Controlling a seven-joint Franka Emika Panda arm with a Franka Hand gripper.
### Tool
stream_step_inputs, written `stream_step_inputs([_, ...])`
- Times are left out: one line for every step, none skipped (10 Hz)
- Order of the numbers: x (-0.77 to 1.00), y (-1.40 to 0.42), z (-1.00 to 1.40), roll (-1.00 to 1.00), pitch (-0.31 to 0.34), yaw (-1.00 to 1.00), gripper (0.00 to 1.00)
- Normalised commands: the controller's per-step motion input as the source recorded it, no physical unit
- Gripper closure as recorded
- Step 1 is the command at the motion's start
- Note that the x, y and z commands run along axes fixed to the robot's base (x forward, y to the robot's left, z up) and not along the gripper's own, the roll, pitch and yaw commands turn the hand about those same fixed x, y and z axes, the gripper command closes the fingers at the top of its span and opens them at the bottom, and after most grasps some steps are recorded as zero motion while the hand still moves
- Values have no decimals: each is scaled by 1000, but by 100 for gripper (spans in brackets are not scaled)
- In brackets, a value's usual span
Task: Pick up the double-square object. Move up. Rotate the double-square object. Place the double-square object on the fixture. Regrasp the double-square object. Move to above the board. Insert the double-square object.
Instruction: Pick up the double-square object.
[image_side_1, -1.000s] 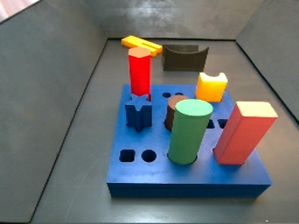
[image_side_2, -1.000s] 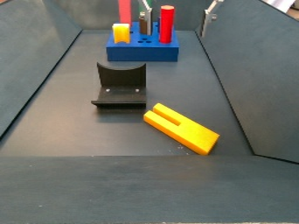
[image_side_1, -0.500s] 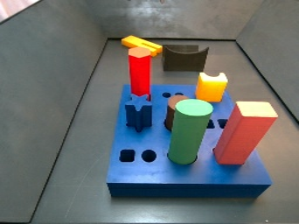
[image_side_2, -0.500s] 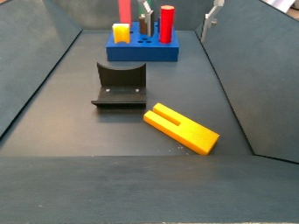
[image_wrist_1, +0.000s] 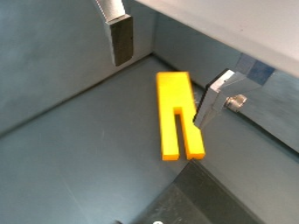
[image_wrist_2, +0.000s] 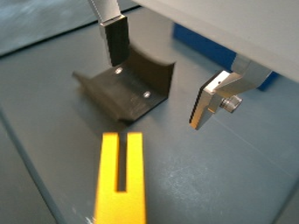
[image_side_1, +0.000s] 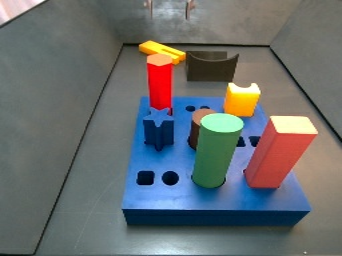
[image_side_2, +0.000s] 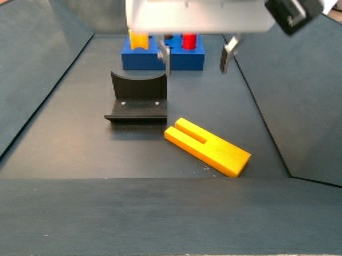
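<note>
— What are you working on, and where?

— You have a dark grey floor (image_side_2: 80, 150) walled in by grey panels on its sides.

— How many pieces do you count?

— One double-square object (image_side_2: 207, 146), lying flat on the floor just beside the fixture (image_side_2: 136, 96), apart from it. One fixture, one board (image_side_1: 221, 190). On the board in a side view: two red pegs (image_side_1: 160, 82), one green cylinder (image_side_1: 217, 150), one yellow peg (image_side_1: 242, 98), one blue star peg (image_side_1: 159, 128), one brown peg (image_side_1: 201, 122).

— And the end effector?

— Your end effector (image_wrist_1: 166, 59) hangs above the double-square object (image_wrist_1: 176, 114) with its jaws spread wide, holding nothing; the fingers (image_wrist_2: 115, 39) are clear of it.
</note>
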Motion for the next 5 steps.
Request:
stream_step_inputs([-43, 40, -560, 0, -51, 1000, 0])
stream_step_inputs([0, 40, -491, 47, -10, 1000, 0])
stream_step_inputs([0, 297, -294, 99, 0, 811, 0])
stream_step_inputs([-11, 471, -146, 34, 0, 709, 0])
stream_step_inputs([-9, 489, -129, 10, 0, 717, 0])
